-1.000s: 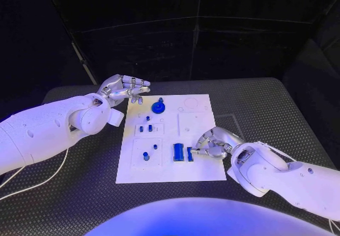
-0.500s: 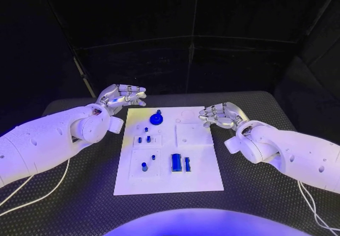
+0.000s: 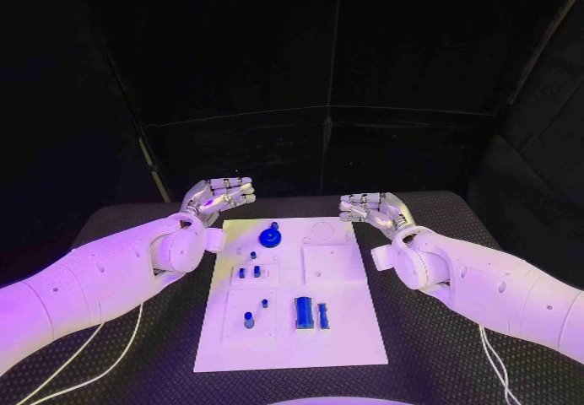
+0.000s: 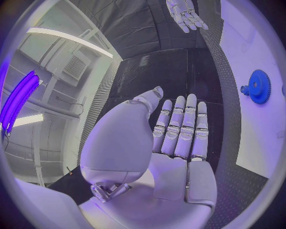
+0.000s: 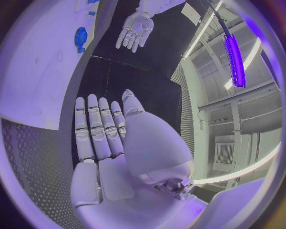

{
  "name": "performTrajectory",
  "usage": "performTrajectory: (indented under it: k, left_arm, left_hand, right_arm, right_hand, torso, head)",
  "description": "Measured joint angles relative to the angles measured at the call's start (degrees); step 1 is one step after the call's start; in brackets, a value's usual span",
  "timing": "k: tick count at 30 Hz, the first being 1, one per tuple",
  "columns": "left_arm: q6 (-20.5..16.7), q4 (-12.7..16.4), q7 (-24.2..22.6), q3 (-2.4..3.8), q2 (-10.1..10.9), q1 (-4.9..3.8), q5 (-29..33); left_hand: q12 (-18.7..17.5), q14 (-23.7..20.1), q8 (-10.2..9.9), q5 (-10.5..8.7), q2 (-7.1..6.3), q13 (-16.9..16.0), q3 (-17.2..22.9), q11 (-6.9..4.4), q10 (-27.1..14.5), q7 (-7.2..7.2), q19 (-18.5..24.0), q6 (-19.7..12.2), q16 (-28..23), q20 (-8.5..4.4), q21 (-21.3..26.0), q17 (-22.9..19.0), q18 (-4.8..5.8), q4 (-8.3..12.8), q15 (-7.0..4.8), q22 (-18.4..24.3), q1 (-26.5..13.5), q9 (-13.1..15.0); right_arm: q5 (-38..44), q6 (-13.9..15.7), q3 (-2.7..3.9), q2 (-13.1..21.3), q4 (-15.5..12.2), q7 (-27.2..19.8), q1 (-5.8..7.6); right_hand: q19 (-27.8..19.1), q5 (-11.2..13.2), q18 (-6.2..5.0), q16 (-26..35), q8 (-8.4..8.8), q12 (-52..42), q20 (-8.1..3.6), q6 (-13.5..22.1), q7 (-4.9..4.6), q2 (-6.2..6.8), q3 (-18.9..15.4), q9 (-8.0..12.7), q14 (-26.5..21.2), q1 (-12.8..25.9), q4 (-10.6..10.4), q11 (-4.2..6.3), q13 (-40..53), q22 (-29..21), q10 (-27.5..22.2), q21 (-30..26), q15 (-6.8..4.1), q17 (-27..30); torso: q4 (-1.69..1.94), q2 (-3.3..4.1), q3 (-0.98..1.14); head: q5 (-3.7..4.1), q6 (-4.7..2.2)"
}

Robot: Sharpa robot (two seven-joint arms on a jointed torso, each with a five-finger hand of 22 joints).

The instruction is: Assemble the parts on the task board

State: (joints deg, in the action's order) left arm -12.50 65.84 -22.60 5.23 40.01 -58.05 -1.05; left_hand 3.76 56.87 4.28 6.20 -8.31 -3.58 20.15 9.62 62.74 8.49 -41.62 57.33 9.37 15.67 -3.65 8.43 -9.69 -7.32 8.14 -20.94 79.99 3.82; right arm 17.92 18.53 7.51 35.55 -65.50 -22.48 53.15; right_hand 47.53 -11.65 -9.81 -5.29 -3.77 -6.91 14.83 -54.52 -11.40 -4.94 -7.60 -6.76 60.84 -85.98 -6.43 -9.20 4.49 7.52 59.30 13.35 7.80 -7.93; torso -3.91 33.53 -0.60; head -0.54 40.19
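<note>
The white task board [image 3: 338,283] lies in the middle of the table. On it a blue gear [image 3: 270,235] stands at the far end, several small blue pegs [image 3: 250,272] stand in the left half, and a blue block [image 3: 302,312] with a thin blue bar [image 3: 322,315] lies near the front. My left hand [image 3: 219,198] hovers beyond the board's far left corner, fingers straight, holding nothing. My right hand [image 3: 369,207] is beyond the far right corner, flat and empty too. The left wrist view shows the left hand's fingers [image 4: 178,129] extended, the gear [image 4: 259,87] and the right hand [image 4: 186,13].
The black ribbed table mat [image 3: 451,337] surrounds the board. White cables [image 3: 91,350] trail off the left arm over the mat. In the right wrist view my right hand [image 5: 98,126] lies flat, with the board [image 5: 42,67], the gear [image 5: 80,36] and the left hand [image 5: 136,29] beyond.
My right hand has left the blue bar at the board's near end and moved to the far right corner, fingers straightened. The left hand has uncurled. The head camera has tilted.
</note>
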Motion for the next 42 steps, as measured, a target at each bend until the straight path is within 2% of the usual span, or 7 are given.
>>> performTrajectory:
  k: [5,7,11,16,22,30,42]
  left_arm:
    - [-0.25,0.47,0.08,-0.20,0.23,0.12,0.05]
    - [-0.64,1.34,0.09,-0.44,0.41,0.00,0.05]
    - [-2.36,4.35,-0.02,-1.13,0.93,-0.27,0.05]
    - [-7.18,10.07,-0.65,-2.41,2.14,-0.79,0.11]
    - [-15.76,17.84,-2.23,-4.06,3.51,-1.47,0.31]
    - [-25.64,23.41,-4.38,-5.19,4.55,-1.92,0.70]
    - [-30.22,23.99,-5.64,-5.28,4.68,-1.97,1.02]
  left_hand:
    - [-1.84,-8.47,-2.13,-1.07,1.79,1.69,-3.37,-1.43,-9.79,-1.41,5.82,-8.68,-1.78,-2.35,1.61,-1.44,0.00,1.13,-1.07,3.51,-12.08,-1.82]
    - [-2.42,-12.38,-2.76,-2.33,2.32,2.23,-4.71,-2.09,-14.07,-2.00,8.73,-12.60,-2.37,-3.46,2.22,-2.00,1.08,1.63,-1.65,4.92,-17.55,-2.40]
    - [-2.92,-18.88,-3.34,-4.12,3.85,2.88,-7.02,-3.20,-21.18,-2.95,13.52,-19.14,-3.41,-5.23,2.81,-2.96,1.92,3.68,-2.60,7.26,-26.68,-3.07]
    - [-3.32,-26.33,-3.81,-5.16,6.42,3.28,-9.44,-4.91,-29.34,-5.84,19.04,-26.62,-5.97,-7.30,3.13,-5.82,3.05,5.92,-5.53,9.94,-37.12,-3.50]
    - [-3.33,-33.19,-3.82,-5.75,7.64,3.41,-11.87,-7.89,-36.83,-7.53,24.12,-33.51,-8.11,-9.17,3.37,-7.51,3.96,6.77,-7.17,12.41,-46.76,-3.66]
    - [-3.54,-39.73,-4.05,-5.76,8.14,3.50,-13.99,-9.14,-44.01,-8.26,29.00,-40.11,-8.72,-12.38,3.37,-8.16,7.57,7.18,-7.92,14.79,-55.96,-3.74]
    - [-3.54,-46.22,-4.05,-5.98,8.30,3.51,-18.71,-9.52,-51.10,-8.46,33.54,-46.61,-8.98,-15.29,3.37,-8.34,8.47,7.33,-8.12,19.47,-65.01,-3.74]
  right_arm:
    - [-0.12,0.15,-0.32,0.43,-0.63,0.04,0.00]
    - [-0.37,0.58,-0.78,0.96,-1.66,0.06,0.25]
    - [-1.54,2.39,-1.97,2.31,-5.44,-0.11,1.44]
    - [-4.80,7.21,-4.28,4.95,-12.71,-1.18,3.65]
    - [-10.10,14.74,-6.46,7.70,-20.41,-3.15,5.87]
    - [-15.23,21.89,-7.53,9.12,-24.21,-5.22,6.87]
    - [-17.38,24.52,-7.54,9.13,-24.28,-6.20,6.88]
  right_hand:
    - [-6.91,1.81,0.06,2.65,1.85,1.27,-2.28,8.05,1.67,2.29,1.27,1.31,-8.95,13.71,1.62,1.41,-2.35,-1.38,-8.78,-2.39,-1.22,1.56]
    - [-10.16,2.60,1.05,3.41,2.38,2.39,-3.28,11.75,2.43,3.04,1.76,2.55,-13.11,19.45,2.90,2.03,-2.97,-1.87,-12.83,-3.24,-1.74,2.08]
    - [-15.65,3.94,2.26,4.14,2.98,4.49,-4.99,18.04,3.76,3.94,3.38,4.51,-20.15,29.23,4.71,3.09,-3.70,-3.98,-19.66,-4.74,-3.08,3.84]
    - [-21.64,5.36,3.18,4.66,3.33,5.81,-6.86,24.91,5.18,4.52,5.77,5.81,-27.79,39.89,5.70,5.25,-4.15,-5.98,-27.09,-6.36,-5.71,6.15]
    - [-27.12,7.73,4.07,4.81,3.33,6.26,-8.55,31.16,7.51,4.78,6.72,6.39,-34.78,49.65,6.20,7.68,-4.32,-6.94,-33.98,-7.87,-7.02,7.25]
    - [-32.85,10.62,7.64,5.02,3.54,6.49,-12.48,37.99,10.43,4.90,7.11,6.63,-42.43,60.26,6.29,8.82,-4.41,-7.35,-41.30,-11.79,-7.57,7.71]
    - [-38.35,11.29,8.54,5.02,3.54,6.70,-14.53,44.19,11.24,4.92,7.26,6.68,-49.25,69.81,6.45,9.12,-4.42,-7.43,-48.07,-12.96,-7.79,7.85]
  torso:
    - [0.03,-0.07,0.01]
    - [0.21,-0.16,0.04]
    - [1.07,-0.64,0.15]
    - [2.49,-1.50,0.38]
    - [3.54,-2.14,0.54]
    - [3.85,-2.32,0.58]
    - [3.91,-2.35,0.60]
  head:
    - [-0.02,-0.21]
    - [0.04,-0.58]
    - [0.21,-2.27]
    - [0.44,-4.61]
    - [0.54,-5.71]
    - [0.54,-5.82]
    - [0.55,-5.82]
